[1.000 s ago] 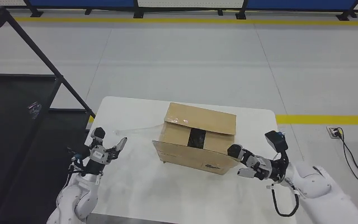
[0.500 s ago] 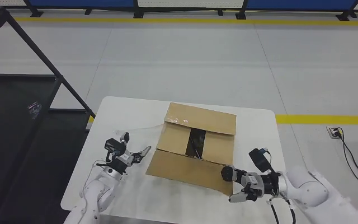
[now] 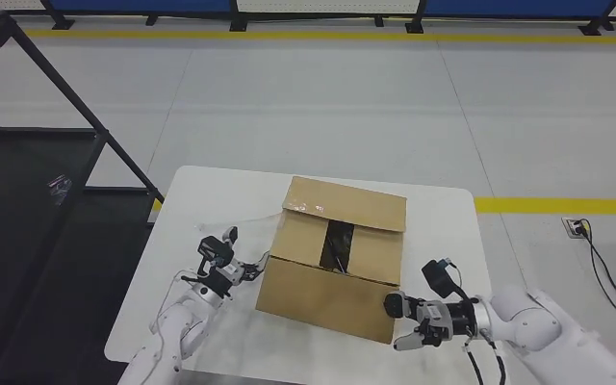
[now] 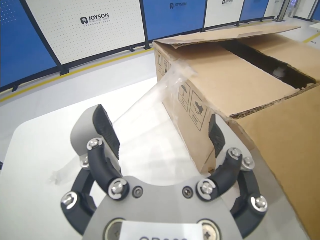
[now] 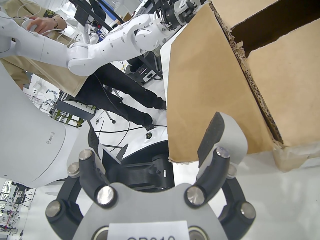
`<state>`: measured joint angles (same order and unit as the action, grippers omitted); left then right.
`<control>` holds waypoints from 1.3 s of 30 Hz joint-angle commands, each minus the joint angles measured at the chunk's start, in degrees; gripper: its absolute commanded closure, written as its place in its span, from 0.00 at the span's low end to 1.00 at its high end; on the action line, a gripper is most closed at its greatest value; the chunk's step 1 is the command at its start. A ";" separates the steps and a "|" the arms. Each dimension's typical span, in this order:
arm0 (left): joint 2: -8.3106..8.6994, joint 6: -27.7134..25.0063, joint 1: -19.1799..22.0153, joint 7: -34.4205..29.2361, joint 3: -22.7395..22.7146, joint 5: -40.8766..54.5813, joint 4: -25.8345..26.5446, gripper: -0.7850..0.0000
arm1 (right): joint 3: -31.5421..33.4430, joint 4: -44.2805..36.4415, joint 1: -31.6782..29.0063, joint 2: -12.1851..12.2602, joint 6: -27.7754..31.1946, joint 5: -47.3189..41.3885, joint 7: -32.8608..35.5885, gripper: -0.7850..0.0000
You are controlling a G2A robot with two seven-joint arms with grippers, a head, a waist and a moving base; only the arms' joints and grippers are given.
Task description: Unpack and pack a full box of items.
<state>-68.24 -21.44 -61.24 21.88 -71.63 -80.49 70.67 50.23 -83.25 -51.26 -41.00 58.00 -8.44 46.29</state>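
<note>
The box (image 3: 371, 252) stands in the middle of the white surface (image 3: 192, 202), a little turned. Its two inner flaps lie almost closed, and a dark gap (image 3: 337, 239) stays between them. In the left wrist view a small pale thing sits in this gap, but it is too small to tell what it is. The far flap (image 3: 346, 204) is lifted and leans in over the box. The near flap (image 3: 322, 300) is turned outward and hangs down on the robot's side.

The left gripper (image 4: 160, 123) is low over the surface at the box's left near corner. Its jaws are wide apart and hold nothing. One finger (image 4: 216, 136) is just beside the corner edge of the box, but I cannot tell if it touches. The other finger is over the bare surface. A strip of clear tape (image 4: 150, 96) runs from the upper edge of the box down onto the surface, past this gripper.

The right gripper (image 5: 152, 138) is at the right lower corner of the near flap. Its jaws are also wide apart, and they are not closed on anything. The corner of the flap lies between the two fingers.
</note>
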 commanded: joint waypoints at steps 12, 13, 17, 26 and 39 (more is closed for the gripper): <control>0.33 -1.95 -1.09 1.04 -0.40 -1.67 1.74 0.00 | -4.26 3.78 4.10 -0.62 0.00 0.29 0.00 0.00; 0.33 -1.51 -1.15 1.22 -0.66 -1.40 1.77 0.00 | -4.46 4.12 4.34 -0.68 0.00 0.36 0.00 0.00; 0.40 -0.97 -2.04 2.93 -2.64 2.30 2.83 0.00 | -5.18 5.75 5.15 -1.03 0.00 0.50 -0.01 0.00; 2.42 -16.21 -7.52 6.54 -7.00 -0.14 10.02 0.00 | -6.42 7.17 6.63 -1.83 0.00 0.48 -0.01 0.00; 2.99 -18.60 -5.77 4.30 -4.99 -5.98 6.97 0.00 | -3.52 2.43 6.59 -2.04 0.00 -12.95 -0.74 0.00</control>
<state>-65.23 -40.16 -67.31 26.19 -76.88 -86.46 77.98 46.33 -80.88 -44.51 -42.95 58.00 -17.88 45.71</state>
